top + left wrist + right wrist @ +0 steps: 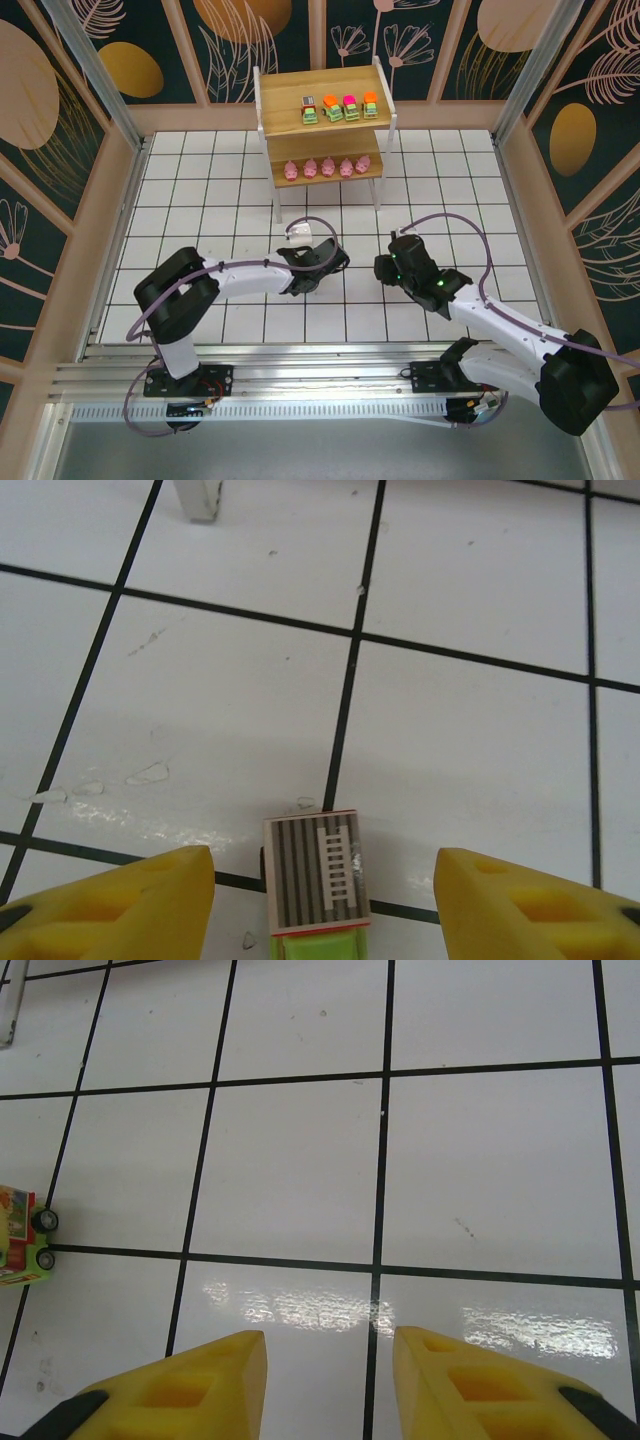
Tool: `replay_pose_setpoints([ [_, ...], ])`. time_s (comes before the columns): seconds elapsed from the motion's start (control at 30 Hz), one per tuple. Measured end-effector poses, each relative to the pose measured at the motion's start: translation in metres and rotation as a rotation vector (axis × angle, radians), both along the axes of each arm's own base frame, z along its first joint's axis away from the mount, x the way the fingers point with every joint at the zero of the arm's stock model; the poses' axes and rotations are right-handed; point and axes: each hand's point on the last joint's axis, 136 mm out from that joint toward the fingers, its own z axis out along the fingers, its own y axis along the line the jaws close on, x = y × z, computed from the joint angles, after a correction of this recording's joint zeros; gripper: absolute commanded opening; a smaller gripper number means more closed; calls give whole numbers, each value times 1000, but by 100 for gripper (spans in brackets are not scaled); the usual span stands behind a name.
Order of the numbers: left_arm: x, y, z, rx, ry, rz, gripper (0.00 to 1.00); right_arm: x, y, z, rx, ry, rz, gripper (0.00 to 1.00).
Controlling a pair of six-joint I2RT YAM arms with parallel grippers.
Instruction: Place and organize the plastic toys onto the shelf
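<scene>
Grey-topped green toy vehicle point(316, 885) sat on the white tiled table point(470, 750) between the parted fingers of the left gripper point(325, 865), untouched. We noted the right gripper point(330, 1340) open, empty. Shelf point(290, 95) held four vehicles point(340, 107) above, five pigs point(328, 168) below

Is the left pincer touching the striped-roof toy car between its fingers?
Apart. The left wrist view shows the toy car sitting between the left pincer's yellow fingers, with bare white tile visible on both sides of it.
</scene>
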Motion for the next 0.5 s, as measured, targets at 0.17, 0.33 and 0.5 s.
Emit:
replay_pose_setpoints([
  [0.17,-3,3,-7,1,20,20,60,1,3,2,15,-6,7,38],
  [0.33,-1,0,-13,7,29,30,55,1,4,4,24,-12,9,33],
  [0.5,1,-4,-19,16,36,30,49,1,3,5,28,-17,7,30],
])
